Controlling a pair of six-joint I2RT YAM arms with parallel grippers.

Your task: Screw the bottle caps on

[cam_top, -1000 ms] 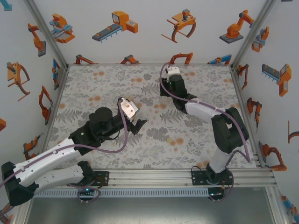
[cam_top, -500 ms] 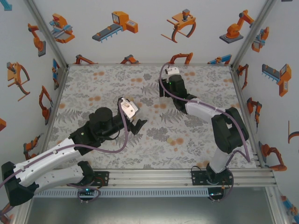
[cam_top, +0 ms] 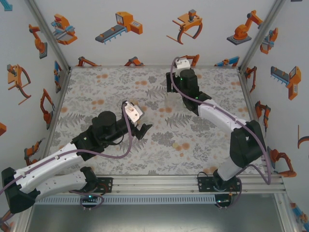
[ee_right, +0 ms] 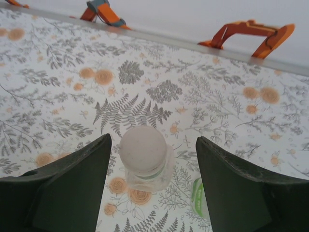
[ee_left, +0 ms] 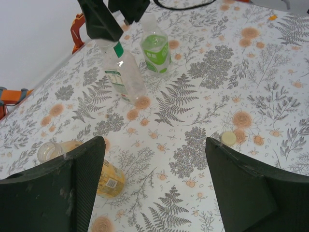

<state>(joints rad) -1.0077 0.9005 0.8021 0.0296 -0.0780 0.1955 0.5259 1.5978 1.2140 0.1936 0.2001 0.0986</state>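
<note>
1. Your right jaws stand open, holding nothing; the white cap (ee_right: 143, 149) on the slim bottle (ee_right: 145, 181) sits between them at lower centre, touching neither.
2. Your left jaws gape empty; the yellow bottle (ee_left: 110, 181) stands lower left, a loose cap (ee_left: 228, 138) right.

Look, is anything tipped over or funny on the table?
No. The yellow bottle, the slim bottle and green bottle stand upright. One pale cap sits loose, apart from them.
</note>
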